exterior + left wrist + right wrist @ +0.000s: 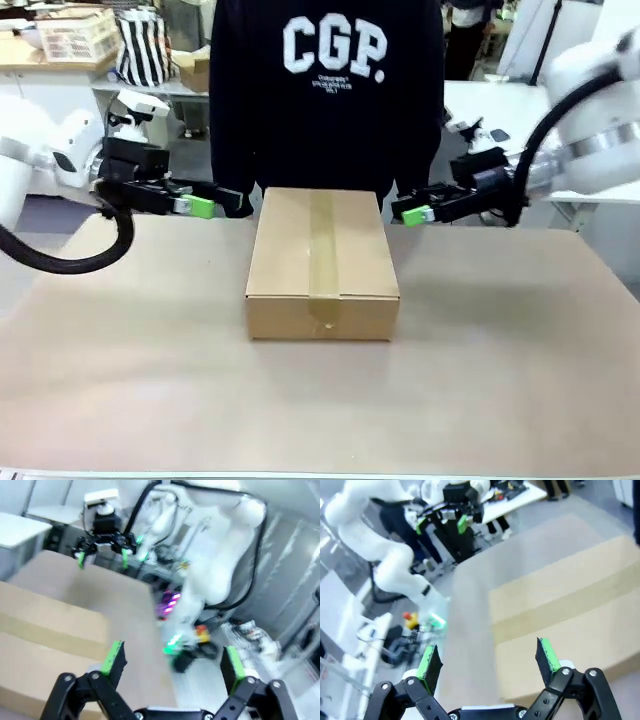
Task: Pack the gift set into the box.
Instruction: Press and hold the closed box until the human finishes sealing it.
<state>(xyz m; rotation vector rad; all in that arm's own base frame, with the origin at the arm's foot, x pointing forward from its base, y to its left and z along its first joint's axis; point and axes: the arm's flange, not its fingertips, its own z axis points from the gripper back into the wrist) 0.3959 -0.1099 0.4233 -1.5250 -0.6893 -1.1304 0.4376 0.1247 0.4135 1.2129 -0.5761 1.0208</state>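
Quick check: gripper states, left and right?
Left gripper: open, holding nothing, beside the box.
Right gripper: open, holding nothing, at the box's other side.

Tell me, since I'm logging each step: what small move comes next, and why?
Probably both claws ease inward to the large brown cardboard box. It sits taped shut mid-table, with the left claw and right claw open and clear on either side near its far end.
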